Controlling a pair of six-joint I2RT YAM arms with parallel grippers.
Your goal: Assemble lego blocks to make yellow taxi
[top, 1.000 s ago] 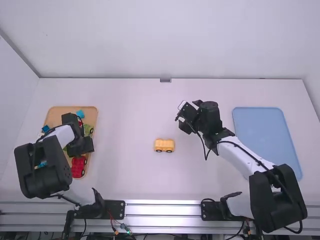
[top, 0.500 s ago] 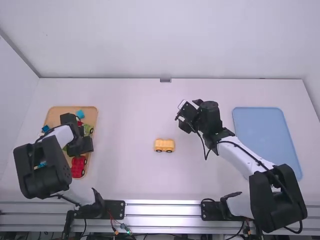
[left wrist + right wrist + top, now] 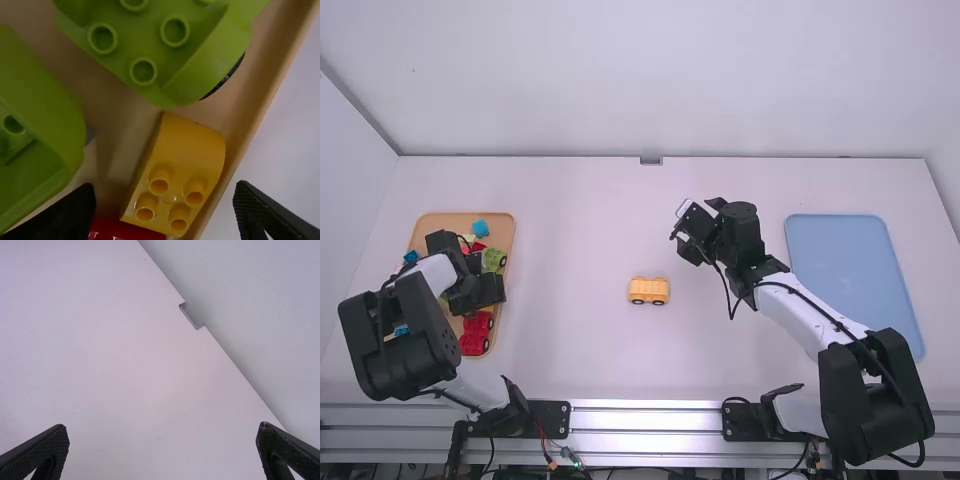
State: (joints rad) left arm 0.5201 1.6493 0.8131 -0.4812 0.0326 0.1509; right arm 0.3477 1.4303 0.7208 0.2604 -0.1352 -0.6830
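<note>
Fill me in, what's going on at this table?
The left tool is open over a curved yellow Lego block in the wooden tray, apparently about to pick it. The yellow wheeled block stands mid-table without that piece on it. The right tool is open and empty above the table.

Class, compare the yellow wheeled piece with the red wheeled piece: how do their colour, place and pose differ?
The yellow wheeled piece is yellow; the red wheeled piece is red. The yellow one stands on the open table, the red one in the wooden tray. The yellow one lies lengthwise across the high view, the red one lengthwise up it. Both have dark wheels.
</note>
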